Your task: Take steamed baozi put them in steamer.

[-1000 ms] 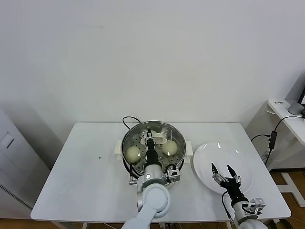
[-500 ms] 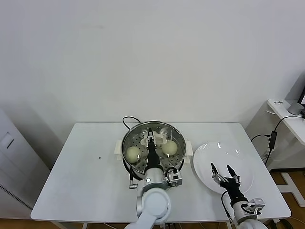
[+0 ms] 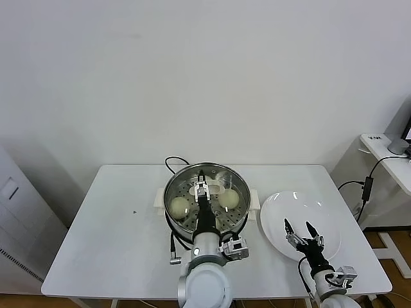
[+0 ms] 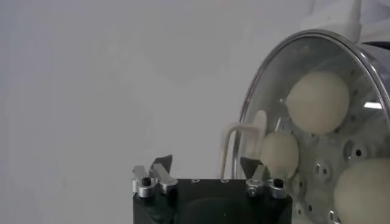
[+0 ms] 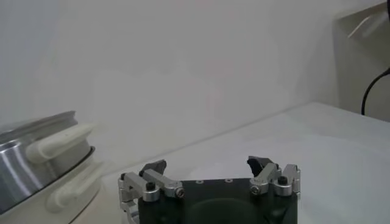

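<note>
The steel steamer stands mid-table with cream-white baozi on its perforated tray. One baozi lies at the left and one at the right; my left arm hides the middle of the tray. My left gripper hovers open over the steamer with nothing between its fingers. The left wrist view shows that gripper open beside the steamer, with three baozi inside. My right gripper stands open and empty above the white plate.
The steamer's black cord loops behind it on the white table. A white side handle of the steamer shows in the right wrist view. A second desk with cables stands at the far right.
My left gripper has opened from shut, and the left arm has drawn back toward me. The right arm has not moved.
</note>
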`<action>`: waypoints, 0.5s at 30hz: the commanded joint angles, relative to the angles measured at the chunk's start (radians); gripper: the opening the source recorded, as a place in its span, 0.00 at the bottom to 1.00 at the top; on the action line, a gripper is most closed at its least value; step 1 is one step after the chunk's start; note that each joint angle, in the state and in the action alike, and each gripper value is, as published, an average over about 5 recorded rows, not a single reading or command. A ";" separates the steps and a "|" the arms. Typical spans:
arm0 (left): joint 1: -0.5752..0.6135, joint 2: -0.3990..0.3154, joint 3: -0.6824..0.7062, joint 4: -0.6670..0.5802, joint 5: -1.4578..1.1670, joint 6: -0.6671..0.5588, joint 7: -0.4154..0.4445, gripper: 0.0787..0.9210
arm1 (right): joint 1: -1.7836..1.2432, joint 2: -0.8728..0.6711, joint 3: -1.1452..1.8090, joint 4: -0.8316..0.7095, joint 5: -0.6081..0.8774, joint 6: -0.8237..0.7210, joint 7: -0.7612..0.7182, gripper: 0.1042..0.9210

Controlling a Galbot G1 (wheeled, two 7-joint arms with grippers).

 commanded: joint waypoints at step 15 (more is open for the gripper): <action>0.089 0.084 -0.549 -0.214 -0.800 -0.175 -0.111 0.88 | -0.036 0.031 -0.034 0.070 -0.053 0.063 -0.056 0.88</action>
